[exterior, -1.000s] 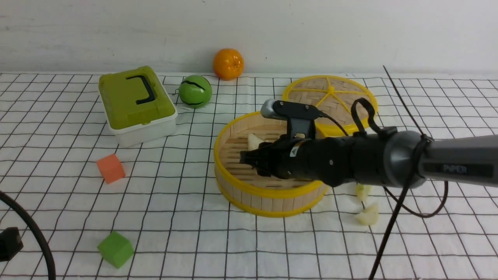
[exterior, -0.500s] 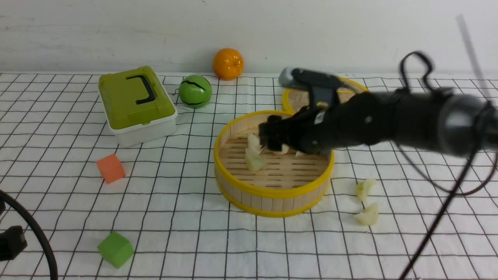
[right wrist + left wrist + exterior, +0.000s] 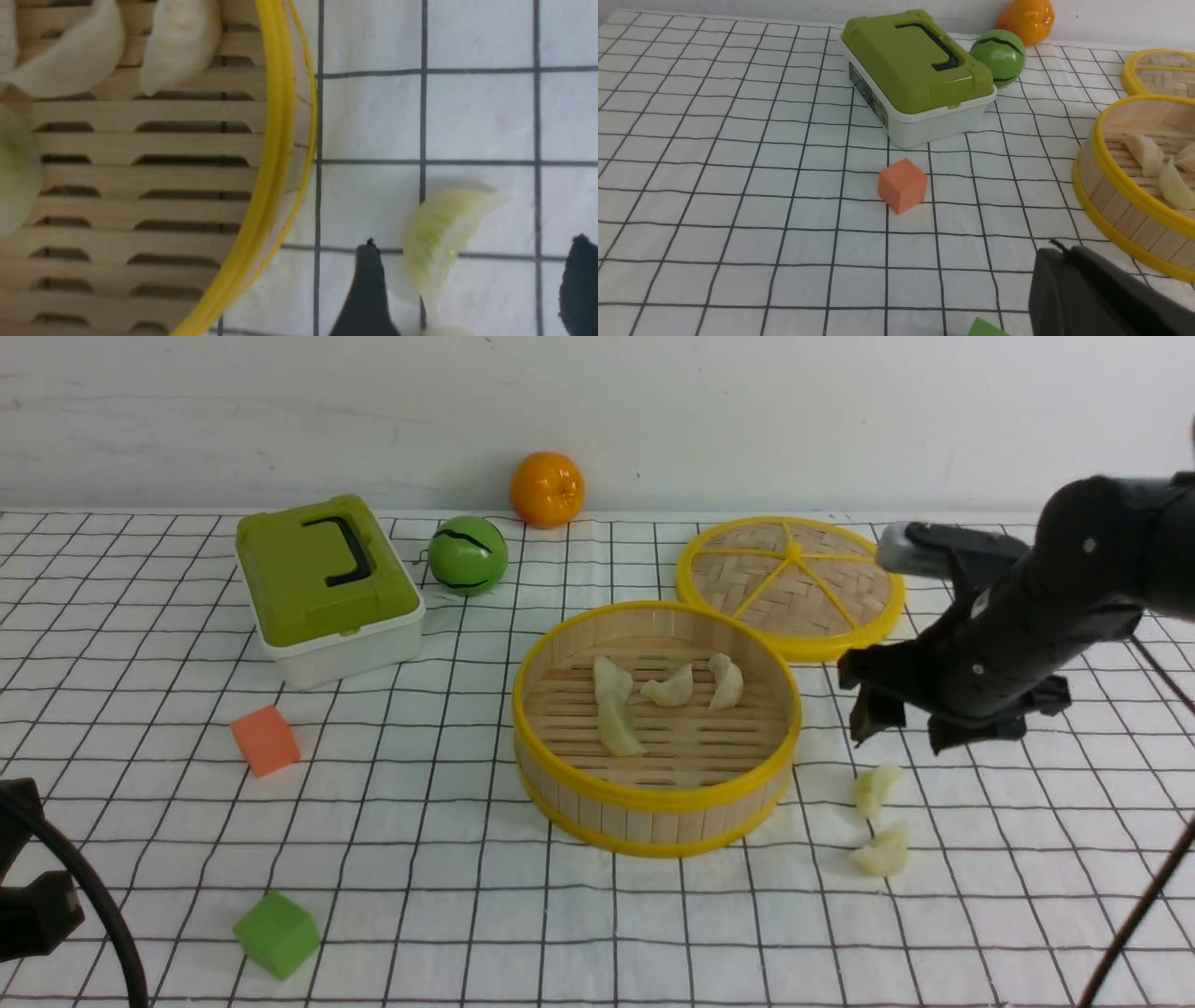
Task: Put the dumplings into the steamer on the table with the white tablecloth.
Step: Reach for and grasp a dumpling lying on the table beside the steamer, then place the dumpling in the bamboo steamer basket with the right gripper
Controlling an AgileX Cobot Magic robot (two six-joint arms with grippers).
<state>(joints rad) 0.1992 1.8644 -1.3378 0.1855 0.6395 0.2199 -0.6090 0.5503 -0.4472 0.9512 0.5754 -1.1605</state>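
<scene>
Dumplings (image 3: 672, 689): four lie on the slatted floor of the steamer (image 3: 653, 795), two more on the white tablecloth (image 3: 420, 821) just right of it, one behind the other. Right gripper (image 3: 907, 726) hovers above that pair, jaws wide apart, nothing held; its wrist view shows one loose dumpling (image 3: 439, 233) between the fingertips (image 3: 369, 289). Left gripper (image 3: 1083, 294) closed, raised at the near left, well apart from the steamer.
</scene>
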